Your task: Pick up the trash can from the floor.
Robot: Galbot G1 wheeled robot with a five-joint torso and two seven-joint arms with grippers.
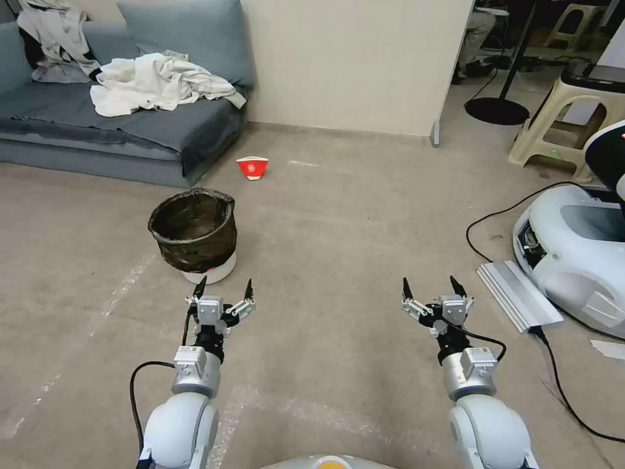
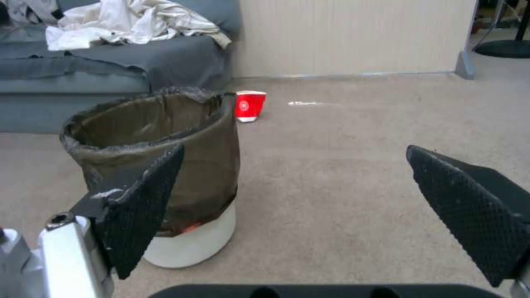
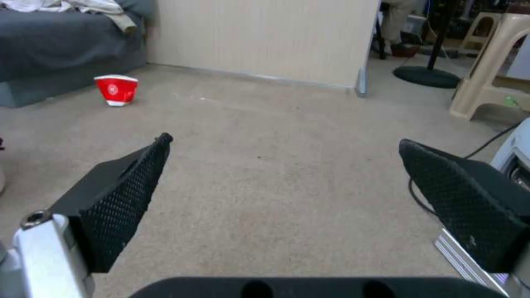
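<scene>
The trash can (image 1: 194,233) is a small round white bin lined with a crinkled dark bag, standing upright on the beige carpet floor (image 1: 338,221) left of centre. My left gripper (image 1: 224,284) hovers open just in front of it, a little to its right. In the left wrist view the trash can (image 2: 160,174) stands close ahead, partly behind one black finger (image 2: 140,207). My right gripper (image 1: 430,285) is open farther to the right, over bare carpet, with nothing between its fingers (image 3: 124,198).
A red-and-white paper cup (image 1: 252,167) lies on the carpet beyond the bin. A grey sofa (image 1: 117,130) with heaped cloth stands at the back left. To the right sit a white machine (image 1: 576,251), a ribbed metal block (image 1: 519,295), black cables and a beige stool (image 1: 566,124).
</scene>
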